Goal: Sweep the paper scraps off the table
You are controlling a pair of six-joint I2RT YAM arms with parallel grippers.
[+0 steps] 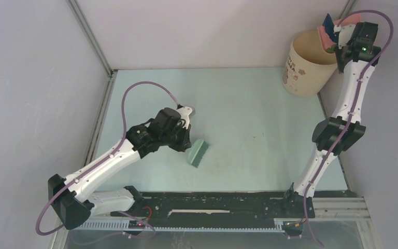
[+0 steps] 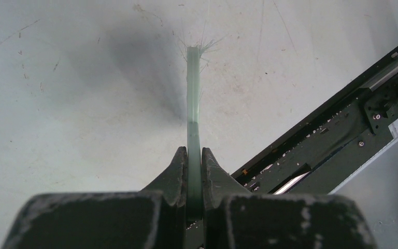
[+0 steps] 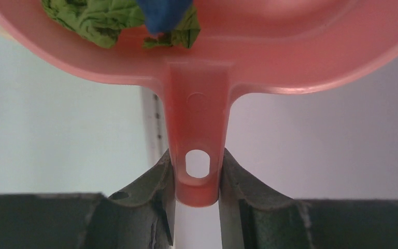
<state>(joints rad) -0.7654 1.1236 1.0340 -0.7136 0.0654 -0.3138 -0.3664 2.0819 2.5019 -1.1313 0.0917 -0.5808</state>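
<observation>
Progress: nearly done, by my judgement; the only scraps I can see sit in my dustpan, and the top view shows none loose on the table, though tiny bits could escape me there
Scraps: green and dark blue ones, crumpled, lie near the pan's handle end; whether others are already in the bucket I cannot tell
Dustpan: held high over the bucket's mouth in the far right corner
Left to do: tip the pan so these bits drop in; they look light and may cling to the plastic
Right gripper: clamped on the dustpan's handle, one finger on each side of the hanging hole, closed to the handle's width
Left gripper: pinched tight on the thin edge of the brush, jaws almost meeting
Brush: held up clear above the table mid-surface, near the black rail, well apart from the bucket
</observation>
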